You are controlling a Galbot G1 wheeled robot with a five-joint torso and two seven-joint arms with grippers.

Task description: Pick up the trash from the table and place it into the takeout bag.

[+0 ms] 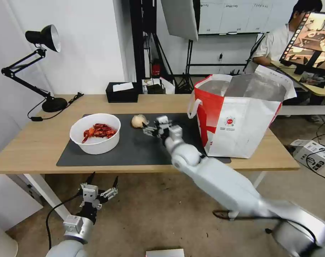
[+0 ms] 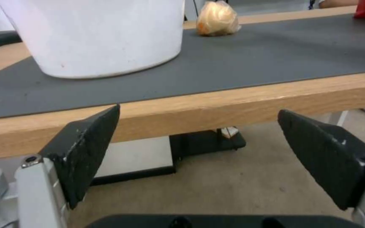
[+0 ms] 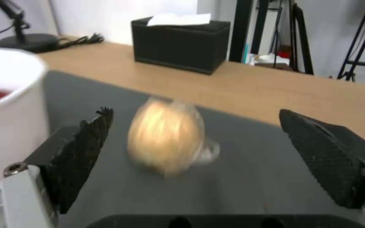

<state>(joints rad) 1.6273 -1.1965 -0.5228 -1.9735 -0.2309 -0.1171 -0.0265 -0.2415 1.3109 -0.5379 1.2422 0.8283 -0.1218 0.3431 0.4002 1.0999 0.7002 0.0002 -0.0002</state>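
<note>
A white bowl (image 1: 95, 132) of red crayfish shells stands on the left of the dark-grey mat (image 1: 134, 150) on the table (image 1: 34, 142). A beige lump (image 1: 138, 121) lies on the mat behind and to the right of it. My right gripper (image 1: 147, 128) is open just right of the lump; in the right wrist view the lump (image 3: 165, 139) lies between and just beyond its fingers (image 3: 85, 148), untouched. The takeout bag (image 1: 241, 117) stands open at the table's right end. My left gripper (image 1: 104, 176) is open at table-top height just in front of the table's front edge, facing the bowl (image 2: 102, 34).
A black tissue box (image 1: 122, 92) sits at the table's back edge, and a black desk lamp (image 1: 44, 71) with its cord stands at the back left. A desk with a monitor (image 1: 312, 39) is behind the bag. A white box (image 1: 312, 151) lies on the floor at right.
</note>
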